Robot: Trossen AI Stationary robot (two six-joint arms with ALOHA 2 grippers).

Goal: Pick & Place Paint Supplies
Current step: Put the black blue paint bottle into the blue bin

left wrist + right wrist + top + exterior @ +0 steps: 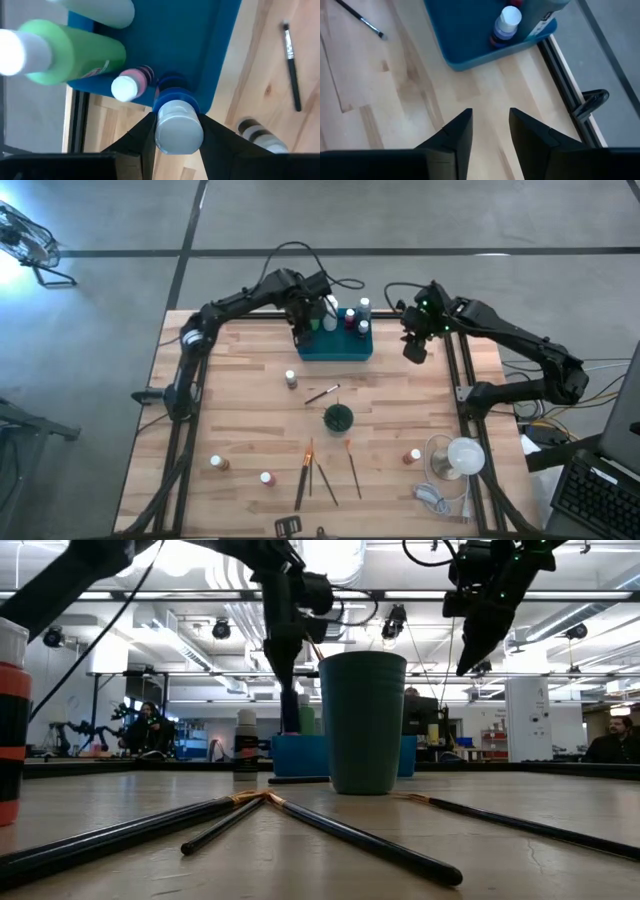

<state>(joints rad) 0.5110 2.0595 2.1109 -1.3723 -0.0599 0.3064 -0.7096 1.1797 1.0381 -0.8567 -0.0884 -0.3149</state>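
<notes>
Tray: the teal rectangular plastic tray (335, 348) at the table's far edge already collects several bottles, so it reads as the drop-off.
Left gripper (176, 131): clamped on a blue white-capped bottle (177, 116), held over the tray's corner, likely for placing.
Left arm: reaches across to the tray's left end, wrist pointing down.
Right gripper (491, 129): empty, fingers apart, raised over bare wood just beside the tray's right end.
Remaining supplies: thin long-handled paintbrushes (325, 470) and small bottles lie scattered nearer the front.

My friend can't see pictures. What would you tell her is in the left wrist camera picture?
The left gripper holds a blue bottle with a white cap by its sides, over the edge of a blue tray. A green bottle and a pink bottle stand in the tray, and a paintbrush lies on the wooden table nearby.
</notes>
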